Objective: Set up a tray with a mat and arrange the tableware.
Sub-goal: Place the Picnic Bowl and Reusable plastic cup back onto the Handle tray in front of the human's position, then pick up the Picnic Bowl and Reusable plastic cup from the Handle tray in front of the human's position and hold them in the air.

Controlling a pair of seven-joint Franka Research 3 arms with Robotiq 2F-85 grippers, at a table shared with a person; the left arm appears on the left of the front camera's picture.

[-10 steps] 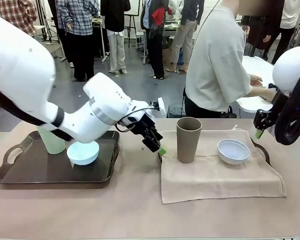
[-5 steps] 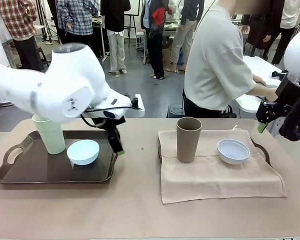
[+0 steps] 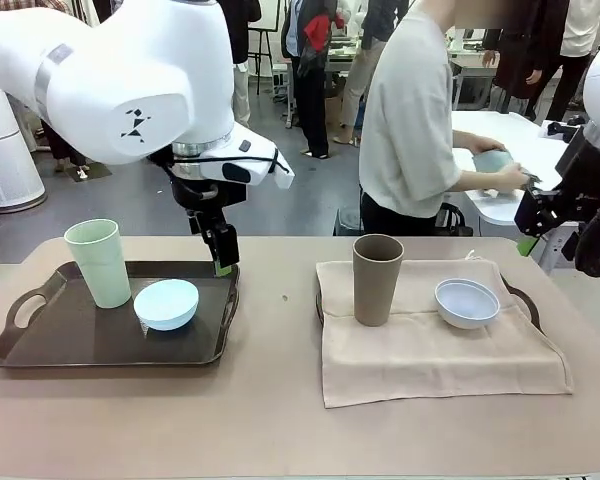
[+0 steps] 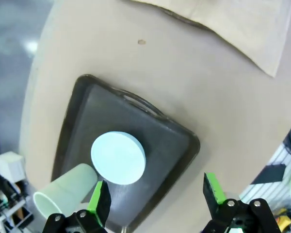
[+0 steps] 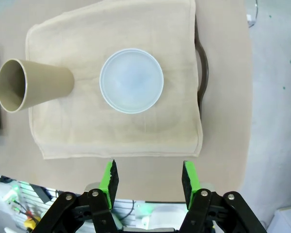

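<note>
When looked at from the front: left gripper (image 3: pixel 221 262) up over the back rim of the dark tray (image 3: pixel 40 345), jaws wide apart, holding nothing. Pale green tumbler (image 3: pixel 98 262) upright on that tray, light blue bowl (image 3: pixel 166 303) just beside it. Matte brown tumbler (image 3: pixel 376 280) and bluish-white bowl (image 3: pixel 467 302) on the soft, wrinkly beige mat (image 3: pixel 430 365). From above, in the wrist views: round open cup mouths, smooth bowl insides, shiny tray with rounded corners. Right gripper (image 5: pixel 148 180) loose and empty above the mat's edge. Curved tray handle (image 5: pixel 206 68) poking out from under the mat.
</note>
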